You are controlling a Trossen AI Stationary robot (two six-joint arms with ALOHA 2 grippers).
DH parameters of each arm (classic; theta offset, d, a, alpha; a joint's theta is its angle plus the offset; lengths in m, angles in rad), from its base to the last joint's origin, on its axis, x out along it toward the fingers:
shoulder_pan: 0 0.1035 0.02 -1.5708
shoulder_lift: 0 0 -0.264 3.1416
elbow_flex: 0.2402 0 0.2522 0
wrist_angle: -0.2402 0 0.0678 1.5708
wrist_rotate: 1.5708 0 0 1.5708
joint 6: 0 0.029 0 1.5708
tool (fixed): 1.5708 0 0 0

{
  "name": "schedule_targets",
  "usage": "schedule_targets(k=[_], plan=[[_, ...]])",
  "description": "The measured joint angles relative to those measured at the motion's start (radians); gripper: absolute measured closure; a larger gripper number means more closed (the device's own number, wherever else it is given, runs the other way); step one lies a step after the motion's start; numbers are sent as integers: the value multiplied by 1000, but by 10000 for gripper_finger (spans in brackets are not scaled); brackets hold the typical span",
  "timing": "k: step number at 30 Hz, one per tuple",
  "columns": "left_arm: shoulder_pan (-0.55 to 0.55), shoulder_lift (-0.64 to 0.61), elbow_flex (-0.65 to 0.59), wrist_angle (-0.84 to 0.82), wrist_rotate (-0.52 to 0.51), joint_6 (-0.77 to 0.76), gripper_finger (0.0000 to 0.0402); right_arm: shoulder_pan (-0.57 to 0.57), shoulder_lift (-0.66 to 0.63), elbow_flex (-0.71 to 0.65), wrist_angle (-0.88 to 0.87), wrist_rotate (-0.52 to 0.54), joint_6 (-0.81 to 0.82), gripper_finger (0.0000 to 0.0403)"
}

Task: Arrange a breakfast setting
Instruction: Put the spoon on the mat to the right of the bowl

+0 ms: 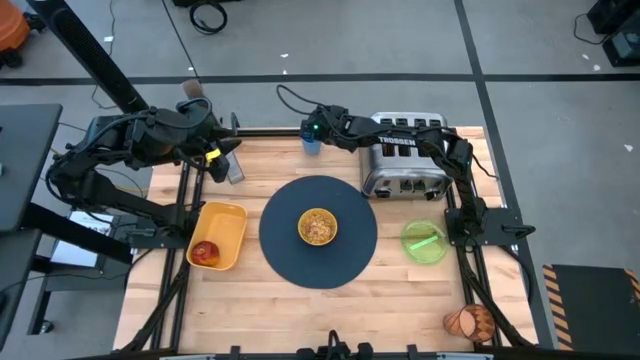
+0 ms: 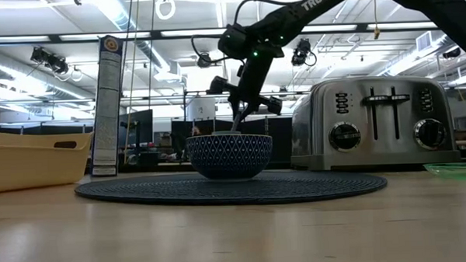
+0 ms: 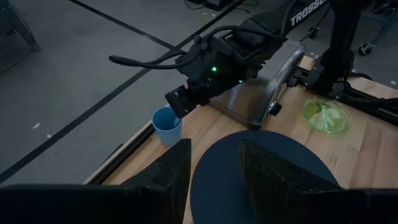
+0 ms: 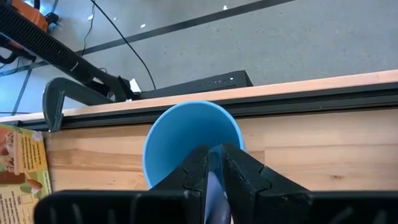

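Note:
The dark blue-grey mat [image 1: 345,262] lies mid-table with the cereal bowl [image 1: 318,227] on it. My right gripper [image 4: 214,155] reaches past the toaster [image 1: 405,160] and points down into the small blue cup [image 4: 186,130] at the far edge, shut on a thin grey spoon handle [image 4: 215,186]. My left gripper [image 3: 214,155] is open and empty above the table's far left [image 1: 228,165]. The red apple [image 1: 205,252] lies in a yellow tray [image 1: 232,222]. The green plate [image 1: 425,242] lies right of the mat. The orange-brown cup [image 1: 470,322] lies at the near right. No toast shows. My right gripper pinches the spoon's thin handle [image 4: 215,186] between its two fingers [image 4: 198,171]. The fingers come from above, pointing down into the blue cup's mouth. The spoon's lower end is hidden by the fingers and the cup.
The chrome toaster stands at the far right, under my right arm. A tall printed box [image 2: 108,104] stands at the far left. Bare wood shows along the near edge [image 1: 320,320].

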Motion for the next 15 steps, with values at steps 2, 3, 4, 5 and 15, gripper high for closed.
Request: schedule_targets(k=[2,3,4,5,15], plan=[[0,0,0,0,0,0,258,1,0,0,0,-1,0,348],[0,0,0,0,0,0,258,1,0,0,-2,-1,0,348],[0,0,0,0,0,0,258,1,0,0,-6,-2,1,348],[0,0,0,0,0,0,258,1,0,0,-13,-2,9,347],[0,0,0,0,0,0,258,8,0,0,-41,4,69,322]])
